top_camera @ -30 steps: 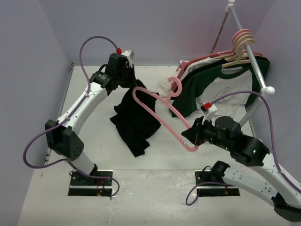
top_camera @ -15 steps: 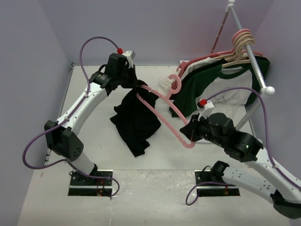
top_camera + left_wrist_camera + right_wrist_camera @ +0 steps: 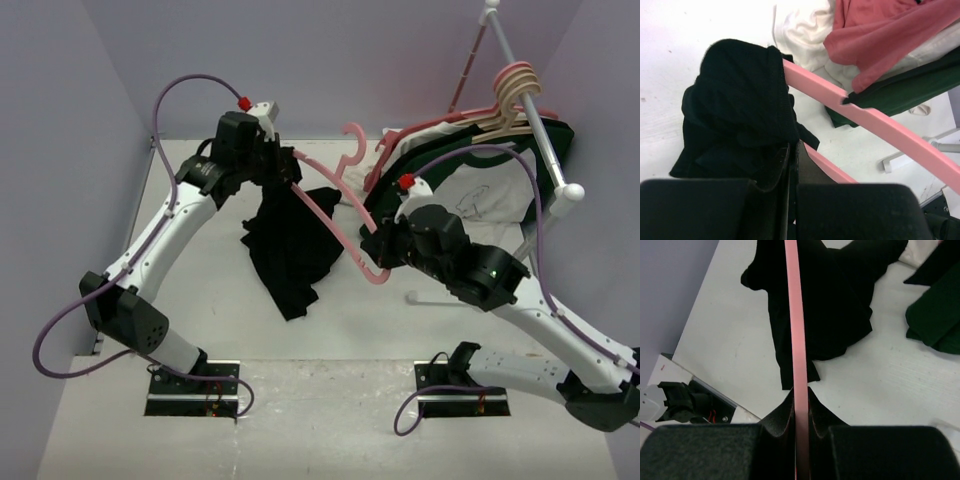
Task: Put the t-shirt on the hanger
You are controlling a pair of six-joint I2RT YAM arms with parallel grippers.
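The black t-shirt (image 3: 290, 245) hangs bunched from my left gripper (image 3: 280, 172), which is shut on its top edge; the lower part rests on the table. In the left wrist view the t-shirt (image 3: 735, 100) drapes over one end of the pink hanger (image 3: 880, 125), just beyond my left gripper (image 3: 792, 150). My right gripper (image 3: 385, 255) is shut on the opposite corner of the hanger (image 3: 372, 277), holding it slanted with the hook up at the back. In the right wrist view the hanger (image 3: 792, 315) runs straight out of my right gripper (image 3: 801, 392) over the t-shirt (image 3: 835, 305).
A clothes rack (image 3: 540, 130) stands at the back right with cream hangers (image 3: 515, 95), a dark green shirt with a white front (image 3: 470, 185) and a reddish garment (image 3: 880, 30). A white cloth (image 3: 805, 35) lies beside them. Purple walls close in the table.
My right arm has swung the hanger up and toward the back left, its hook now upright. The hanger's far end has reached the t-shirt's top. My left gripper lifted the t-shirt slightly.
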